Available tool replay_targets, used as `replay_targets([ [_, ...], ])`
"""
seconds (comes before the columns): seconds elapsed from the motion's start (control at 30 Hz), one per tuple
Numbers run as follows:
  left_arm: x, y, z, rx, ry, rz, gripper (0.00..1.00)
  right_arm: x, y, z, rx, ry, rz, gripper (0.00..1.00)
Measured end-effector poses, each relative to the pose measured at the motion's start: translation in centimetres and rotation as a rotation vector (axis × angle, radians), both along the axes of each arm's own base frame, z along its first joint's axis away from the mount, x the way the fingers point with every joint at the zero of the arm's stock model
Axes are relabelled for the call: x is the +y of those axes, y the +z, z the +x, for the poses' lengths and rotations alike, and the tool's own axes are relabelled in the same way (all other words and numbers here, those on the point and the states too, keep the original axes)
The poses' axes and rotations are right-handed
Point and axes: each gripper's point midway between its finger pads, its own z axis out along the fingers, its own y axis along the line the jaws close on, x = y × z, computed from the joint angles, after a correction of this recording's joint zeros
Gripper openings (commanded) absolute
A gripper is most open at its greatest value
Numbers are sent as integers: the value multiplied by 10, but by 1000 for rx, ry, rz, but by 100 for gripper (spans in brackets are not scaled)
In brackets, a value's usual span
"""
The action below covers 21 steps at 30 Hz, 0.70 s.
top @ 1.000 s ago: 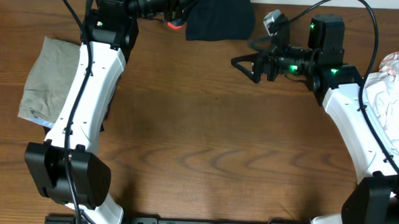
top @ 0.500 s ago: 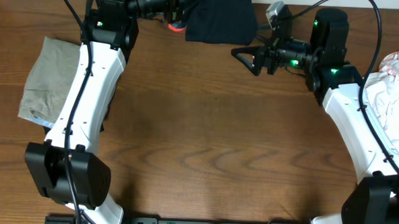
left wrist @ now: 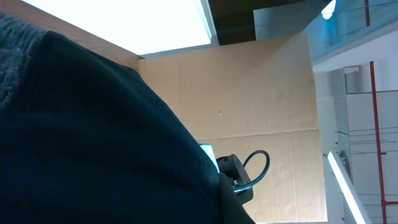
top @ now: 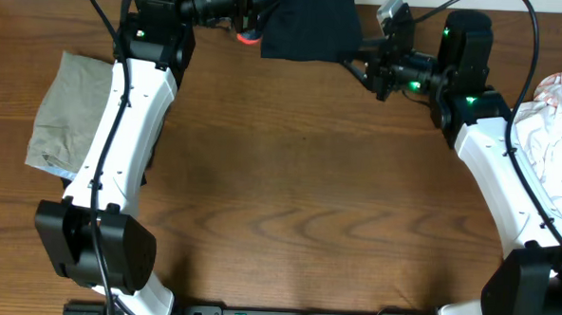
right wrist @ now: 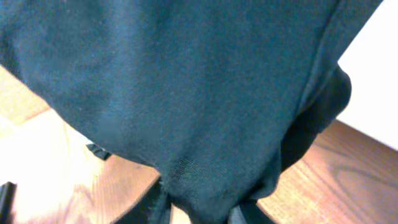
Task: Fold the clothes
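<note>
Black trousers [top: 306, 26] hang from the left pincer over the far part of the table [top: 290, 177], about midway across. The picture's far border cuts them off, so their long axis cannot be made out. The orange-red waistband edge [top: 243, 38] shows at their left end, so the waist faces left.

At the far left a khaki-grey garment [top: 60, 110] lies flat, partly under the left arm. The left pincer [top: 257, 14] is pressed together on the trousers' left edge. Its fingers are hidden, as dark cloth fills most of the left wrist view, with a heather-grey patch at the upper left.

The right pincer [top: 350, 58] pinches the near right corner, where the fabric gathers between its fingers in the right wrist view. White fabrics [top: 558, 113] lie heaped at the right edge.
</note>
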Motion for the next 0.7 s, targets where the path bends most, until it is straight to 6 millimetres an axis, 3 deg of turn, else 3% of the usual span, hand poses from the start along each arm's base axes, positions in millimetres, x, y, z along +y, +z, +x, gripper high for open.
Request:
replay_targets([
  [0.13, 0, 0, 0, -1, 0, 0, 6, 0, 3, 1, -23, 1, 1, 1],
  [0.33, -2, -7, -7, -30, -36, 35, 6, -1, 12, 3, -61, 8, 16, 1],
  [0.53, -1, -39, -24, -15, -95, 137, 6, -14, 16, 2, -52, 27, 48, 4],
  [0.7, 4, -69, -35, -33, -120, 252, 6, -15, 22, -11, -38, 110, 92, 7],
])
